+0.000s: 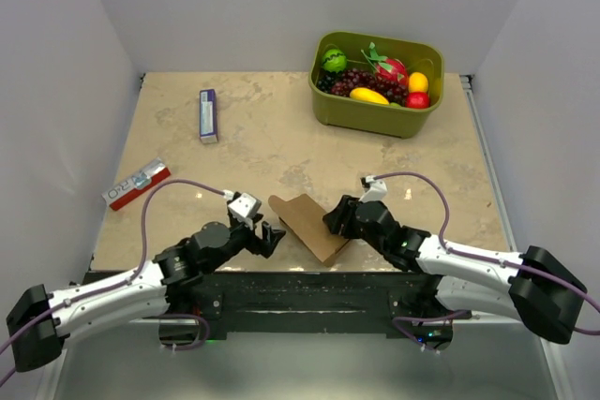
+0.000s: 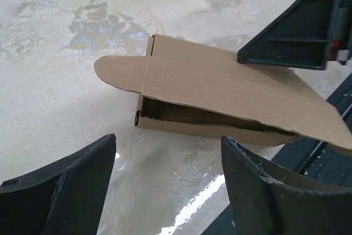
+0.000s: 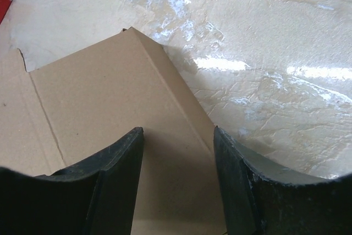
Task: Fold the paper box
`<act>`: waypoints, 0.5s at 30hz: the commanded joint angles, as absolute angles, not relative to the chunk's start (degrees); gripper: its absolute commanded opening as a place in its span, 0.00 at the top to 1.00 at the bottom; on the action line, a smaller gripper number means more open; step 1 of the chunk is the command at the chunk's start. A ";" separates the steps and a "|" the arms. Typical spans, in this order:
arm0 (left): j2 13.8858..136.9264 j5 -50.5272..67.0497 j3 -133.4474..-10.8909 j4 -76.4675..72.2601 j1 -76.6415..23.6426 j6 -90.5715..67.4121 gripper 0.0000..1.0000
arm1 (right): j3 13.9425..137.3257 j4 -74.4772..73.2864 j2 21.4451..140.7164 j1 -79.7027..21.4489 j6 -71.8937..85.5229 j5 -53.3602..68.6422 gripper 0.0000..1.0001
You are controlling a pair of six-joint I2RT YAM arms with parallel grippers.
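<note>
The paper box (image 1: 309, 225) is plain brown cardboard, partly folded, lying at the table's near edge between my two arms. In the left wrist view the box (image 2: 220, 89) shows a rounded flap at its left end and a shallow dark opening along its near side. My left gripper (image 1: 272, 236) is open, just left of the box and apart from it (image 2: 168, 152). My right gripper (image 1: 336, 219) is open over the box's right part; in the right wrist view its jaws (image 3: 179, 136) stand astride the top panel (image 3: 110, 108). One right finger (image 2: 291, 37) rests on the box's top.
A green bin (image 1: 330, 105) of toy fruit stands at the back right. A slim purple-and-white box (image 1: 208, 115) lies at the back left, a red-and-white printed box (image 1: 137, 183) at the left. The table's black front edge (image 1: 309, 286) runs just below the paper box.
</note>
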State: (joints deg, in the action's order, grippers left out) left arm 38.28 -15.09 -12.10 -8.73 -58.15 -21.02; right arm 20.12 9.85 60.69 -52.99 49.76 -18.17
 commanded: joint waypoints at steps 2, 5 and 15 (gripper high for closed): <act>33.57 -12.92 -17.74 -4.83 -58.10 -21.45 0.19 | 19.86 7.91 60.65 -53.44 48.08 -20.83 0.43; 36.29 -14.67 -21.96 -5.71 -58.10 -21.01 0.19 | 19.51 7.47 60.73 -53.44 47.90 -21.00 0.43; 58.95 -12.32 -32.52 -12.39 -53.90 -16.26 0.18 | 18.98 6.24 59.50 -53.44 47.90 -22.06 0.43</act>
